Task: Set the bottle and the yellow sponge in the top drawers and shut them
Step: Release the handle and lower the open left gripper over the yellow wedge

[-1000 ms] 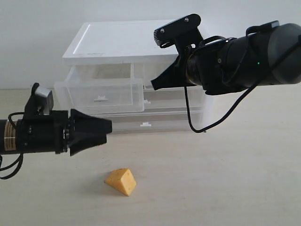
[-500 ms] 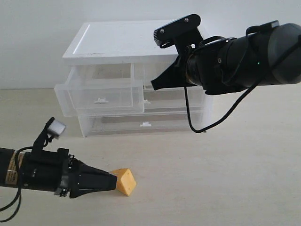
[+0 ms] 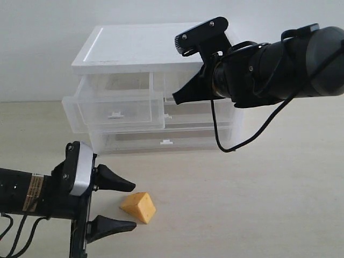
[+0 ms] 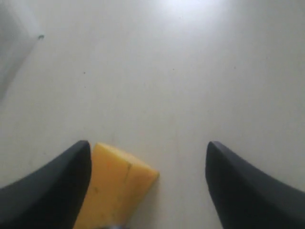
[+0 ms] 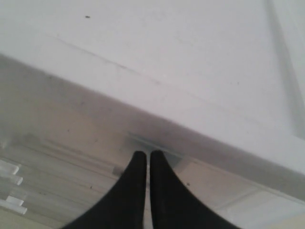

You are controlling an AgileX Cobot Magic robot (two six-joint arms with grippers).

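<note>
The yellow sponge (image 3: 138, 206) lies on the table in front of the cabinet. My left gripper (image 3: 128, 207) is open and low at the table, its two fingers standing on either side of the sponge (image 4: 114, 186); one finger (image 4: 52, 188) is close against the sponge. The left top drawer (image 3: 114, 109) is pulled out. My right gripper (image 3: 178, 98) is shut at the front of the right top drawer (image 5: 248, 191), just under the cabinet's white top. Nothing shows between its fingers. The bottle is out of view.
The white-topped translucent drawer cabinet (image 3: 140, 48) stands at the back of the table, with two full-width drawers (image 3: 167, 141) below the top ones. The right arm (image 3: 279, 64) reaches across in front of the cabinet's right side.
My left arm dropped from drawer height to the table, turned its wrist and brought its open fingers around the sponge. The right arm has barely moved.
</note>
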